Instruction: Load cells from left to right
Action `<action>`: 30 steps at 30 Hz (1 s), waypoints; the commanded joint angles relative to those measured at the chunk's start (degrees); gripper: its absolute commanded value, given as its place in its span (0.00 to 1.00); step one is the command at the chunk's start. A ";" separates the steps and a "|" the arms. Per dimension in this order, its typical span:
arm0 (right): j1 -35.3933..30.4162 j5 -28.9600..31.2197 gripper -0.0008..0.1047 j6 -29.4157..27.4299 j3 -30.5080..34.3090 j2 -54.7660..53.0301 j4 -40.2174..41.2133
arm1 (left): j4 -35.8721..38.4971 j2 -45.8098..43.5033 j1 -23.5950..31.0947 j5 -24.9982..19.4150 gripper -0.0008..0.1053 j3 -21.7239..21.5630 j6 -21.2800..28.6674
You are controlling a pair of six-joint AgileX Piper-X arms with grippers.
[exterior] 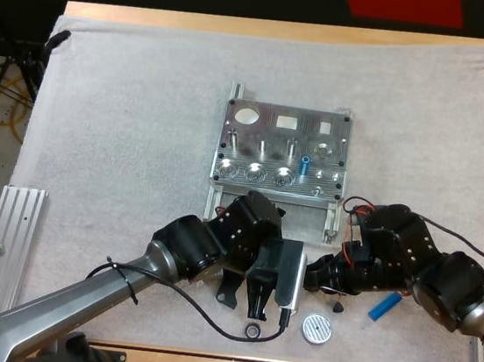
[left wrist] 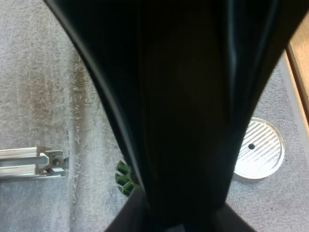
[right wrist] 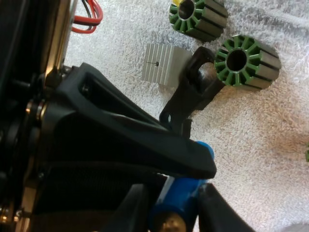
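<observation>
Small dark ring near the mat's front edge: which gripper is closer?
Left. The left gripper's body is nearer the small dark ring, though its fingers meet the right gripper's well away from it; the right gripper, holding a blue cylinder, sits farther off to the ring's right.

bright even light, glare on the metal fixture (exterior: pixel 283 148) (shadows soft).

Workshop bench — metal fixture (exterior: pixel 283 148) on white mat (exterior: pixel 124 131).

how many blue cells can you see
3, I think: one blue cell upright in the fixture, one lying on the mat beside the right arm, one in the right gripper. More could be hidden under the arms.
</observation>
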 commanded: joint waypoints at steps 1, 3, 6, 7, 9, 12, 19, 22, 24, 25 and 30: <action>0.40 0.23 0.01 1.03 -0.65 0.86 -3.26 | -3.17 -0.30 -1.35 0.62 0.10 -1.05 -0.62; 0.40 0.23 0.01 1.03 -0.65 0.50 -3.26 | -2.85 -1.12 -1.35 0.62 0.28 -1.05 -0.62; 0.40 0.31 0.01 1.03 -0.65 -0.28 -3.26 | -2.29 -2.99 -1.35 -1.50 0.61 -1.05 -1.21; 0.40 0.33 0.01 1.03 -0.65 -0.46 -3.26 | -2.17 -3.45 -1.35 -2.10 0.64 -1.05 -1.20; 0.40 1.05 0.01 1.03 -1.09 -1.23 -2.95 | -0.70 -5.60 -1.35 -4.49 0.63 -1.05 -1.08; 0.40 4.79 0.01 0.46 -3.03 -1.49 -0.11 | 0.88 -8.25 -1.35 -8.56 0.51 -1.05 -1.08; 0.40 13.91 0.01 -5.37 -8.35 -1.49 5.56 | 6.91 -14.36 -1.35 -10.52 0.50 -1.05 -4.62; 0.40 17.16 0.01 -7.30 -10.68 -1.09 7.90 | 10.27 -17.69 -1.35 -12.33 0.50 -1.05 -7.99; 0.40 19.28 0.01 -9.21 -13.01 0.48 9.15 | 12.12 -20.67 -1.35 -14.39 0.50 -1.05 -10.76; 0.40 19.83 0.01 -9.48 -13.43 0.87 9.44 | 12.45 -21.55 -1.35 -14.95 0.50 -1.05 -11.29; 0.40 24.40 0.01 -14.21 -21.05 8.37 13.72 | 13.75 -28.73 -1.35 -20.14 0.50 -1.05 -17.37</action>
